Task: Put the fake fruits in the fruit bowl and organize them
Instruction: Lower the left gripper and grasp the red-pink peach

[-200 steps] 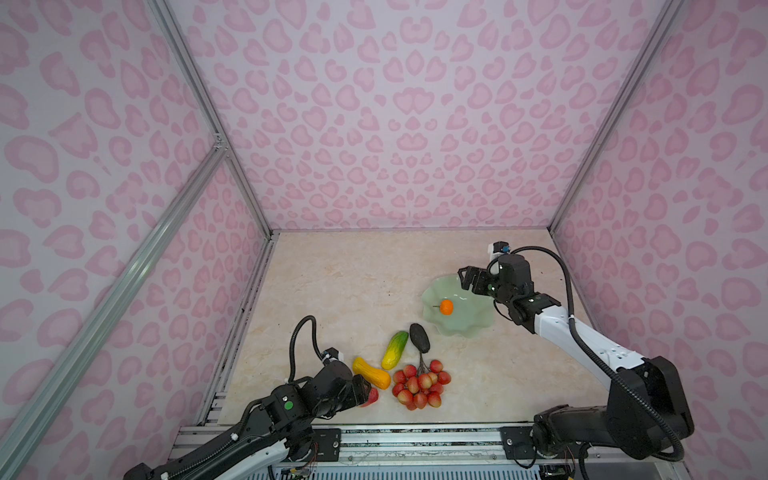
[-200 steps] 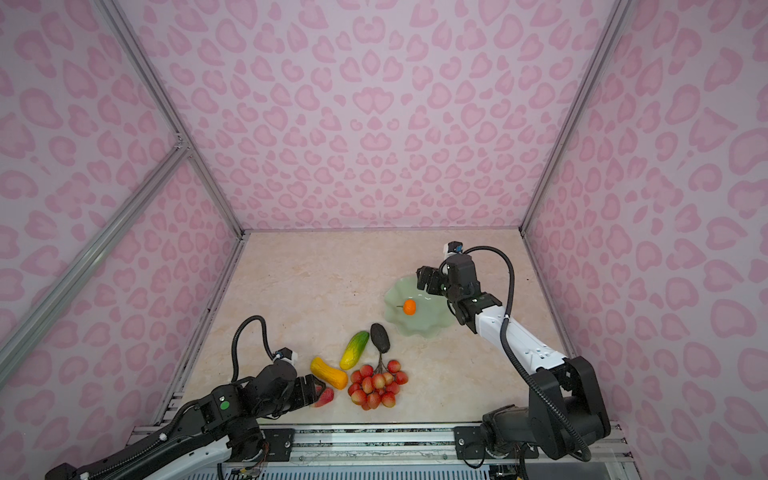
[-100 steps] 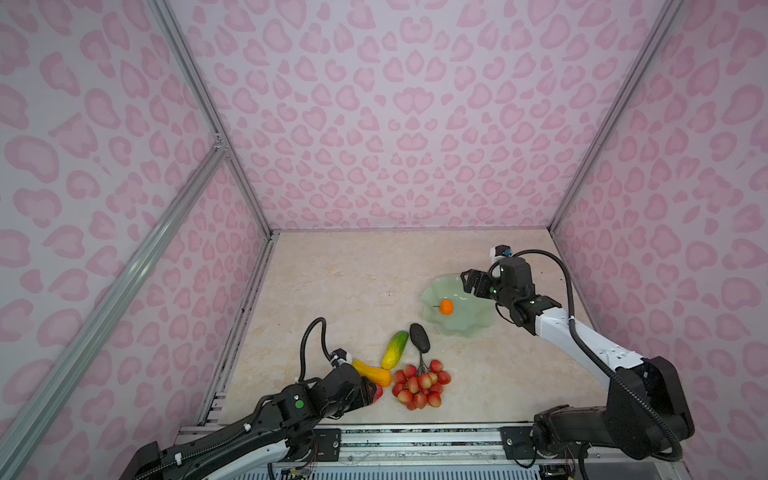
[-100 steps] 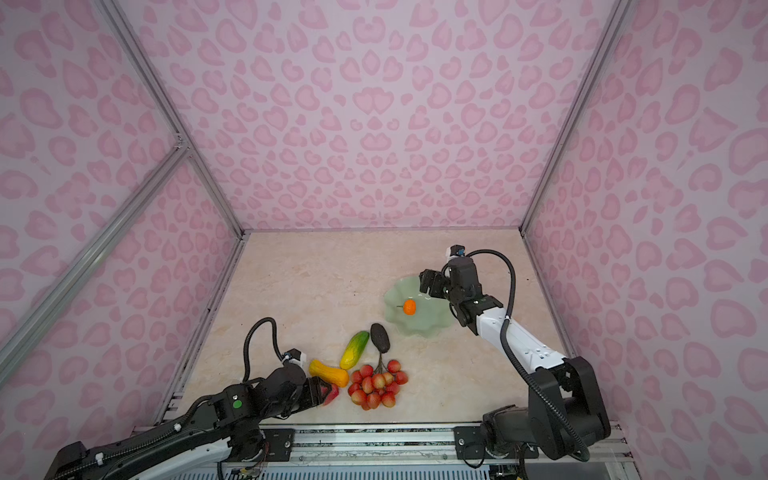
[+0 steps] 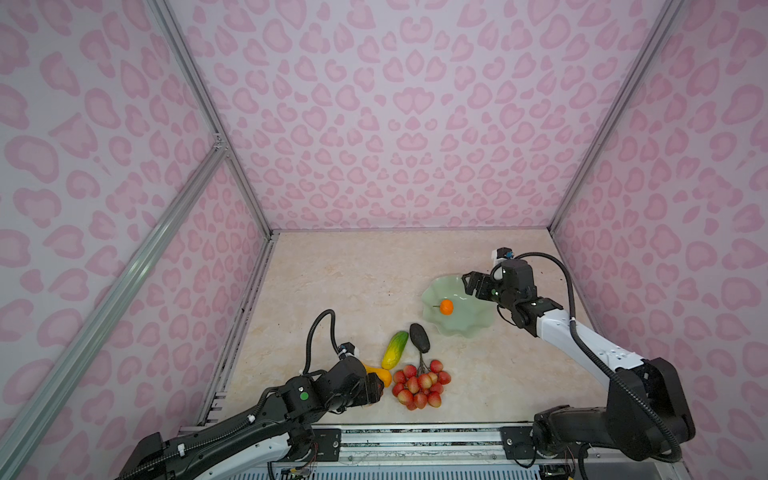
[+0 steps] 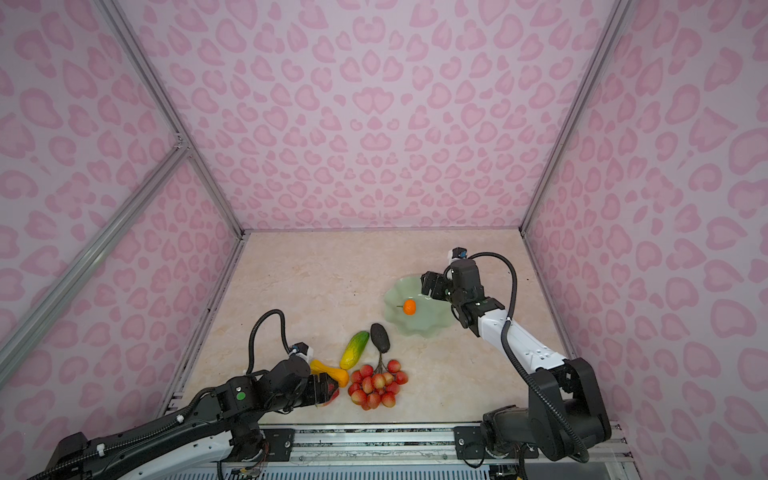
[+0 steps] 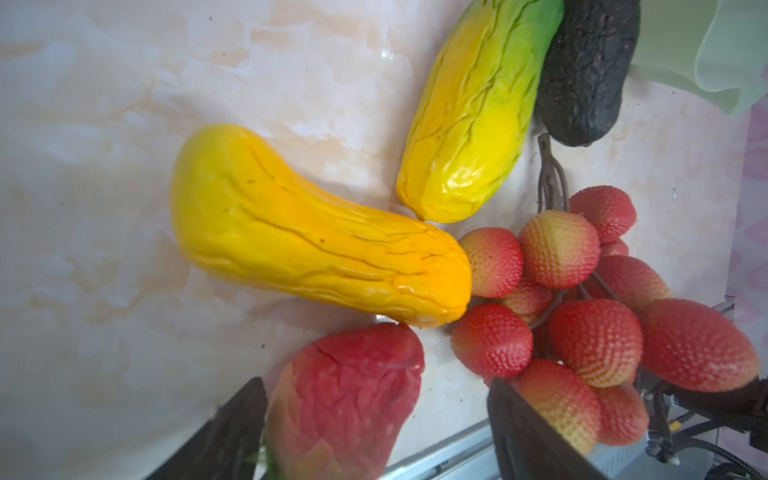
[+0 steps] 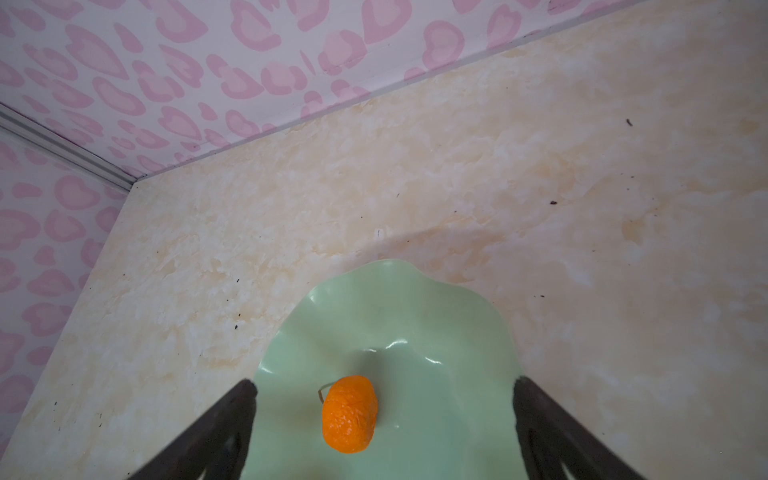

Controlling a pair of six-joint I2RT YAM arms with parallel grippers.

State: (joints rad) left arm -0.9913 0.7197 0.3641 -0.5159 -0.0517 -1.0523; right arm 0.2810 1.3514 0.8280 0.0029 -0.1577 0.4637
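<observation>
With left gripper (image 7: 374, 382) spread astride the strawberry (image 7: 345, 395) (maybe touching it) and right gripper (image 8: 383, 382) spread over the orange ball (image 8: 350, 415) in the fruit bowl (image 8: 436, 324).

Each arm pairs matte black joint housings with glossy white link shells. The left arm (image 5: 232, 432) wears a round green sticker (image 5: 304, 395) just behind the left gripper (image 5: 376, 388). The right arm (image 5: 590, 345) shows tiny dark screw holes (image 5: 615, 354) on its white shell. A ribbed black cable (image 5: 308, 340) loops behind each wrist. The fingers (image 7: 232, 432) are black and tapered.
</observation>
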